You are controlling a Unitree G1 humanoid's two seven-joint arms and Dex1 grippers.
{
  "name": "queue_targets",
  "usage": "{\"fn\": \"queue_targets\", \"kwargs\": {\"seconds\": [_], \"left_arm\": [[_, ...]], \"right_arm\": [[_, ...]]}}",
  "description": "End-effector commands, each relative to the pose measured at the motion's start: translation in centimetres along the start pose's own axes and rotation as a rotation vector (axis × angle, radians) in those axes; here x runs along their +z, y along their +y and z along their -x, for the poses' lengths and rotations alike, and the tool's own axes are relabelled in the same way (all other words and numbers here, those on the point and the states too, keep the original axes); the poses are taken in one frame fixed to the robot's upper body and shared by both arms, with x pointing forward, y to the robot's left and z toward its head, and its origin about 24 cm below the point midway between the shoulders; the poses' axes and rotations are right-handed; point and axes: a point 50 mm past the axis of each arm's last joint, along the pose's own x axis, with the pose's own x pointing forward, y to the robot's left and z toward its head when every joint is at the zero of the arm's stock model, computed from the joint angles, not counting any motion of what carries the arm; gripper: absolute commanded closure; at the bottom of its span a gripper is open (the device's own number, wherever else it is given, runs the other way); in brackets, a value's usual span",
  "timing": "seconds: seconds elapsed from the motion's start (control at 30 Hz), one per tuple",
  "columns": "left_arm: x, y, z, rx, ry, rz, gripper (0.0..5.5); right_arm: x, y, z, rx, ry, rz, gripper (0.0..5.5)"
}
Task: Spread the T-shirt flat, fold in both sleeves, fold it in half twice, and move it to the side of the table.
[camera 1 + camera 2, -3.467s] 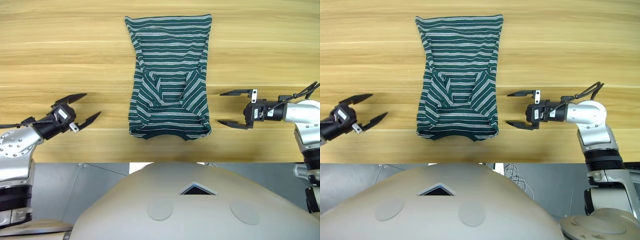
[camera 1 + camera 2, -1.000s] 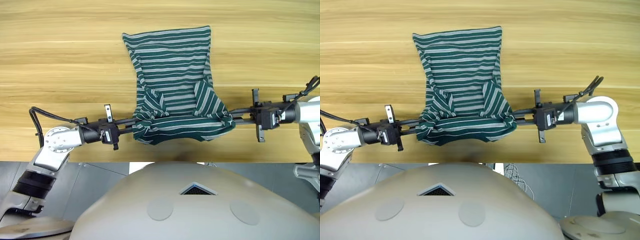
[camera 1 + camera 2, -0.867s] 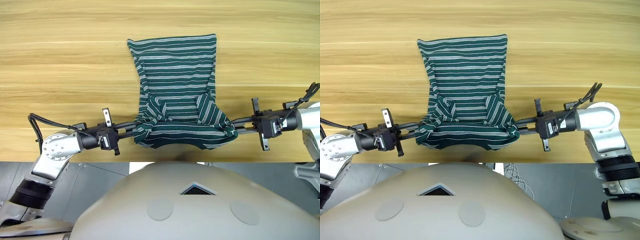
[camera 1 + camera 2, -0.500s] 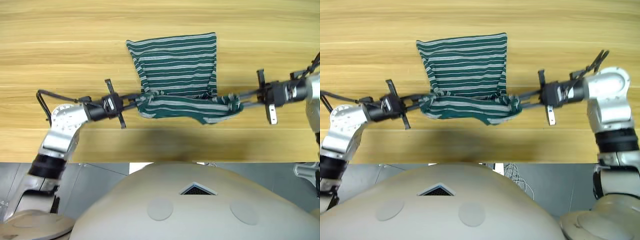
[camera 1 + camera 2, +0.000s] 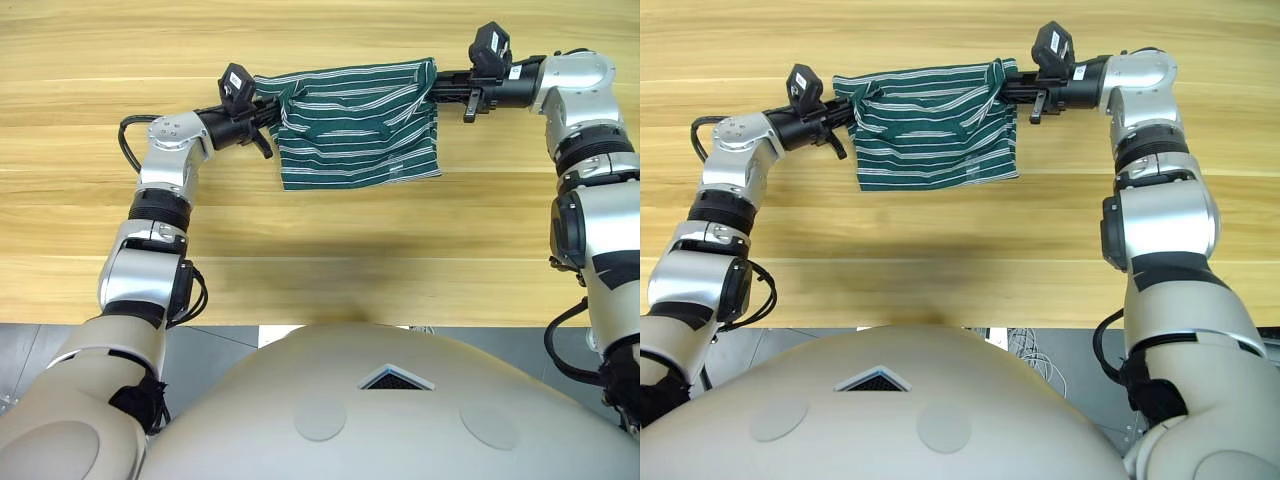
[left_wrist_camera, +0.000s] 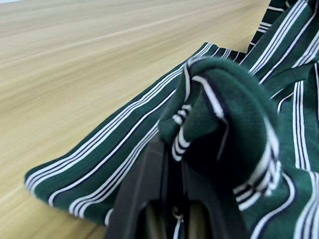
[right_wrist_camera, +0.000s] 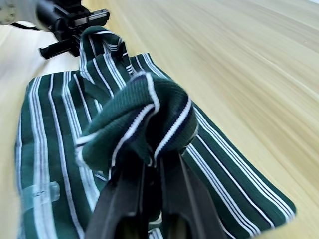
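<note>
The T-shirt (image 5: 355, 145) lies doubled over at the far middle of the worktop (image 5: 300, 235). The left gripper (image 5: 272, 107) and right gripper (image 5: 440, 92) each have jaws pinching a bunched far corner, likely to lay the half-fold square

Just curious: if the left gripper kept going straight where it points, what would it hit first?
The striped T-shirt the left gripper clamps; beyond that cloth, probably the right gripper facing it, depth unclear.
</note>
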Motion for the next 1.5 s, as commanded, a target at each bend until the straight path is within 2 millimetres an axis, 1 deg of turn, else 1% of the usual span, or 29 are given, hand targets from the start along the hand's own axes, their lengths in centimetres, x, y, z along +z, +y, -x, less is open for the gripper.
{"fn": "queue_targets", "kwargs": {"seconds": [0.03,0.1,0.2,0.23,0.4,0.47,0.57,0.67,0.7,0.8,0.83,0.9,0.97,1.0,1.03,1.07,1.1,1.13,1.2,1.23,1.27,1.37,1.4,1.5], "left_arm": [[1.1,1.1,-0.6,0.072,-0.02,-0.003,5.5],[1.0,1.3,-0.6,0.094,-0.033,0.017,5.5],[0.3,1.4,-0.5,0.126,-0.029,0.072,5.5],[0.0,1.4,-0.5,0.135,-0.013,0.082,5.19],[-0.9,1.3,-1.3,0.183,0.039,0.213,4.46],[-1.1,1.3,-1.5,0.203,0.038,0.297,4.21],[-0.7,1.6,-1.9,0.233,0.016,0.42,3.74],[0.4,2.0,-2.3,0.261,-0.026,0.51,3.23],[0.7,2.2,-2.3,0.273,-0.04,0.531,3.18],[0.8,2.7,-2.2,0.344,-0.035,0.632,2.6],[0.7,2.9,-2.0,0.381,-0.032,0.683,2.34],[0.4,3.2,-1.8,0.446,-0.04,0.78,1.9],[-0.4,3.2,-1.5,0.516,-0.028,0.842,1.61],[-1.0,3.2,-1.2,0.543,-0.017,0.846,1.5],[-1.4,3.2,-0.9,0.559,-0.013,0.842,1.2],[-1.6,3.4,-0.4,0.579,-0.021,0.823,1.17],[-1.6,3.6,0.0,0.587,-0.034,0.802,0.97],[-1.3,3.8,0.4,0.589,-0.07,0.768,0.86],[0.1,3.5,1.3,0.55,-0.185,0.7,0.55],[0.9,3.1,1.6,0.521,-0.241,0.67,0.39],[1.8,2.4,2.0,0.488,-0.29,0.646,0.39],[4.0,-0.2,2.8,0.41,-0.408,0.601,0.39],[4.6,-0.8,3.0,0.391,-0.44,0.593,0.39],[6.2,-1.6,4.2,0.387,-0.518,0.539,0.39]], "right_arm": [[1.3,-1.1,0.0,-0.102,-0.024,-0.002,5.37],[1.1,-1.2,0.1,-0.14,-0.019,-0.02,5.37],[0.4,-1.5,0.5,-0.209,0.0,-0.068,5.37],[0.2,-1.6,0.6,-0.232,0.011,-0.079,5.0],[-0.5,-1.6,0.3,-0.285,0.043,-0.111,4.2],[-0.5,-1.6,0.0,-0.305,0.031,-0.127,3.92],[-0.1,-1.7,-0.6,-0.327,-0.004,-0.147,3.39],[0.4,-1.8,-1.2,-0.355,-0.008,-0.101,2.85],[0.6,-1.8,-1.2,-0.351,-0.025,-0.087,2.78],[1.2,-1.6,-1.2,-0.299,-0.074,-0.026,2.13],[1.2,-1.3,-1.2,-0.273,-0.084,0.007,2.05],[1.2,-0.6,-1.6,-0.211,-0.126,0.061,2.05],[1.0,0.6,-2.4,-0.13,-0.18,0.119,2.05],[1.1,1.3,-2.9,-0.085,-0.206,0.157,2.05],[1.2,1.9,-3.4,-0.049,-0.228,0.184,2.05],[1.3,2.4,-3.9,-0.014,-0.249,0.205,2.05],[1.3,2.9,-4.2,0.012,-0.261,0.221,2.05],[1.2,3.6,-4.7,0.042,-0.274,0.221,2.05],[0.9,5.1,-6.0,0.104,-0.299,0.212,2.05],[0.9,5.7,-6.5,0.126,-0.311,0.203,2.05],[0.8,6.3,-7.2,0.141,-0.307,0.179,2.05],[0.7,7.2,-10.3,0.091,-0.238,0.029,2.05],[0.7,7.3,-11.1,0.064,-0.21,-0.008,2.05],[0.5,7.8,-13.1,-0.013,-0.139,-0.098,2.05]]}}
